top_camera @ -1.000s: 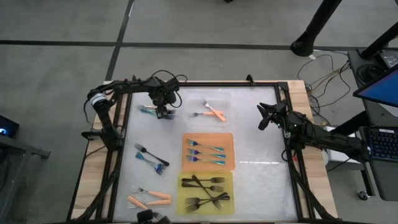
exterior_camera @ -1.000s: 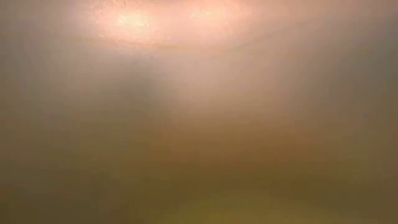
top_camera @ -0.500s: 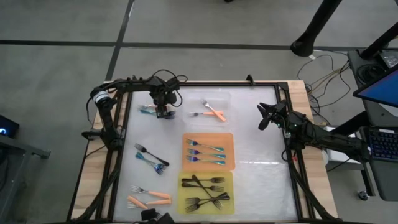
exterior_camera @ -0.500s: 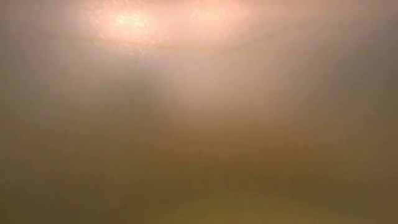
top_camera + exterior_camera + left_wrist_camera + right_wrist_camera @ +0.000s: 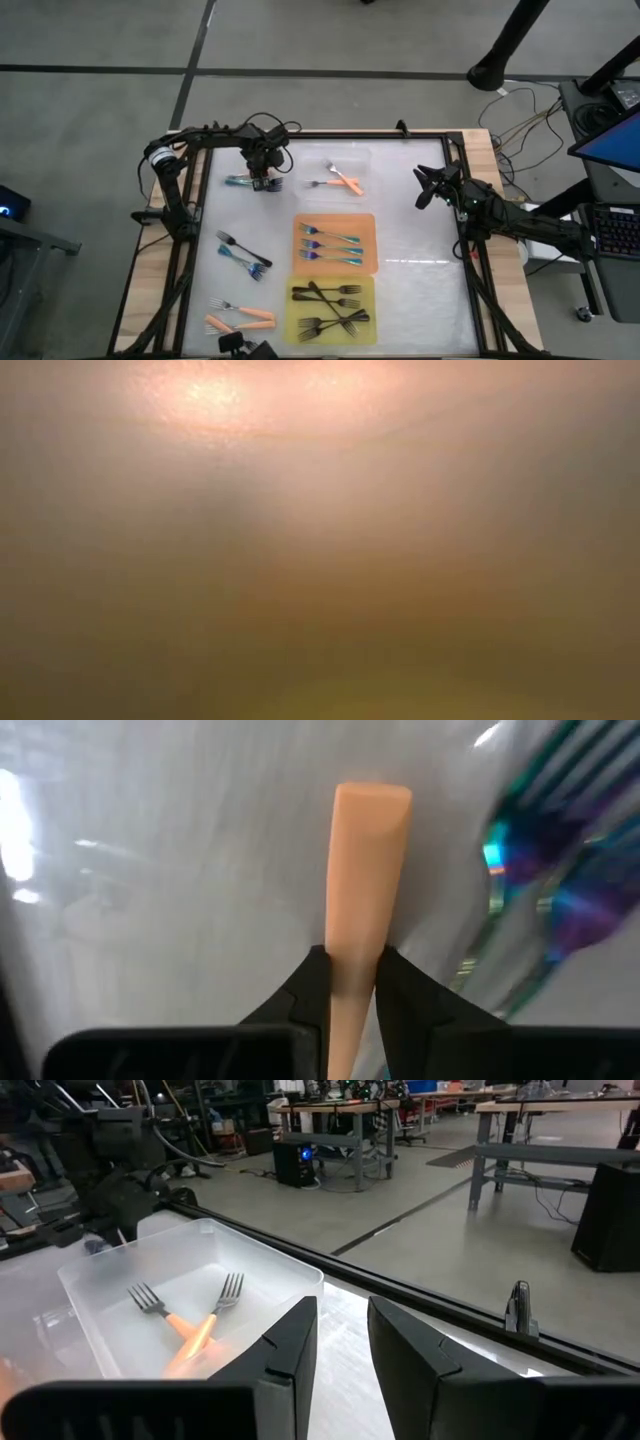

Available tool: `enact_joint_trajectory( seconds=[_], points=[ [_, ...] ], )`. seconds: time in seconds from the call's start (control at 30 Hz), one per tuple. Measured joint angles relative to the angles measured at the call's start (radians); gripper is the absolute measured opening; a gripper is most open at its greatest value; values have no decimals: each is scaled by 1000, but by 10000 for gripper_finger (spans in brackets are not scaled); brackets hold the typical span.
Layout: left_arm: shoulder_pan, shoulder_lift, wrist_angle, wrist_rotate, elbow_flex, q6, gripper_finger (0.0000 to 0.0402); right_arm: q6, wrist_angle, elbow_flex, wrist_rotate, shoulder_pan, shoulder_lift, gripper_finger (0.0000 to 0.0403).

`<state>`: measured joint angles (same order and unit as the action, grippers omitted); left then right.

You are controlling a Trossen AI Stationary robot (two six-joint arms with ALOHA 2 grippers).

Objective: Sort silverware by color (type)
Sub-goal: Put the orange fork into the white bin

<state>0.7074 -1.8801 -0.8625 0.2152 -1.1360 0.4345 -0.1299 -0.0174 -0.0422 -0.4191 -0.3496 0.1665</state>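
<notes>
An orange-handled fork is pinched between the fingers of the left gripper near the table's far left corner, its tines hidden from the wrist camera, with the blurred iridescent tines of a teal-handled fork just beside it. Two more orange forks lie crossed in the clear tray. The right gripper waits by the right edge, its fingers parted on nothing, and the low view is only haze.

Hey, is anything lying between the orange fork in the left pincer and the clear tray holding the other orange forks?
Nothing visible: only bare table separates the left pincer, gripping the orange fork, from the clear tray. A teal fork lies opposite.
</notes>
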Motion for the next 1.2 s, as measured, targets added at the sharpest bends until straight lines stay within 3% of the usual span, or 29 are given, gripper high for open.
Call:
enact_joint_trajectory(
  seconds=[0.17, 0.43, 0.83, 1.07, 1.2],
  points=[
    [4, 13, -85, 53, -68, -22, 37, 0, 0, 0, 0, 0, 0, 84],
    [-18, 20, -128, 45, -285, -154, 37, 0, 0, 0, 0, 0, 0, 84],
    [-232, 18, -158, 29, -660, -187, 37, 0, 0, 0, 0, 0, 0, 84],
    [-330, 16, -19, 50, -686, -270, 49, 0, 0, 0, 0, 0, 0, 84],
    [-368, 15, 68, 3, -671, -277, 53, 0, 0, 0, 0, 0, 0, 84]
  ],
)
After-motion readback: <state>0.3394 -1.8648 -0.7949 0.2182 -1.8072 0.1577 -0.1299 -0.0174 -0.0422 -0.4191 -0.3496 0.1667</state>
